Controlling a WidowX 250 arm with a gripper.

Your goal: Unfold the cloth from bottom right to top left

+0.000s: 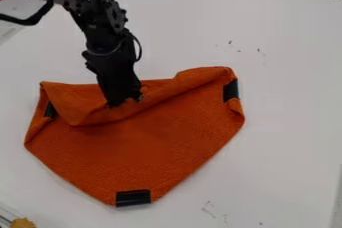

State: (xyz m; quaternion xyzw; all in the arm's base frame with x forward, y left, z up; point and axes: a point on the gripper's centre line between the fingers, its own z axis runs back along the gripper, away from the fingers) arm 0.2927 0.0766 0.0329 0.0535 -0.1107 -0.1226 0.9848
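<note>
An orange cloth (143,147) lies on the white table, with its upper edge folded over in a raised, rumpled band. Black patches mark its left side, its right side and its bottom corner. The black gripper (125,103) comes down from the upper left, its tip at the folded upper part of the cloth, left of centre. Whether it holds any fabric cannot be made out.
The white table (287,122) surrounds the cloth, with small dark marks at upper right and lower right. At the bottom left corner is a yellowish object (23,223). Dark items stand beyond the table's top right edge.
</note>
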